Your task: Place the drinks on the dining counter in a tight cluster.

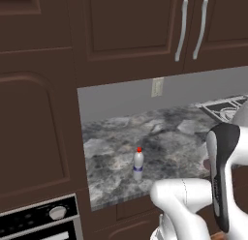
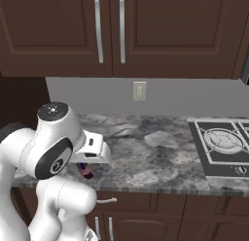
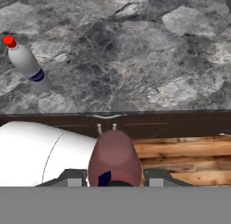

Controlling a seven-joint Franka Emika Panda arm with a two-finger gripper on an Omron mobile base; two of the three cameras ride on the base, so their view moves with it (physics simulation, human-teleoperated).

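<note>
My gripper (image 3: 115,181) is shut on a short pinkish-red bottle (image 3: 114,161), held just in front of the counter's front edge, above the wooden floor. In the right base view the same bottle (image 2: 87,172) hangs under my hand (image 2: 91,151), seen against the countertop near its front edge. A clear bottle with a red cap and blue label (image 1: 138,164) stands upright near the front of a grey marbled wall counter (image 1: 169,135). In the hand view that clear bottle (image 3: 26,61) is far to the upper left, well away from my fingers. The dining counter is out of view.
A cooktop (image 2: 221,145) is set into the counter's right end. Dark brown upper cabinets (image 2: 112,31) hang over the counter, with a wall outlet (image 2: 139,91) below them. An oven panel (image 1: 38,219) sits left of the counter, under a tall cabinet.
</note>
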